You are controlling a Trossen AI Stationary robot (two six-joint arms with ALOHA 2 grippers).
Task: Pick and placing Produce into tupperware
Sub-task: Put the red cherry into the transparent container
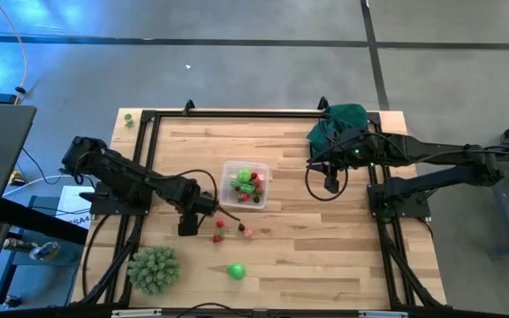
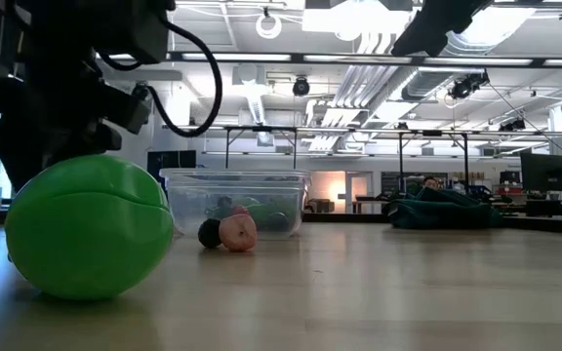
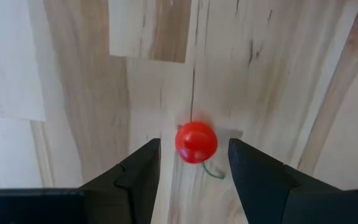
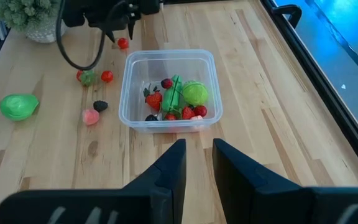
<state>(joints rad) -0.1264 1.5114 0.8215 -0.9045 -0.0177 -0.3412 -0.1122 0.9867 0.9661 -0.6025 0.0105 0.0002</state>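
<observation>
Left gripper (image 3: 193, 163) over red cherry (image 3: 196, 142), jaws wide, nothing held.
Tupperware (image 1: 245, 186) at 2 o'clock from it; right gripper (image 4: 197, 163) narrow, empty, hovering apart.

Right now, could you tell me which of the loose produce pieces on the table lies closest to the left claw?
The small red cherry, lying on the wood directly between the left claw's open fingers; the others lie farther off.
</observation>
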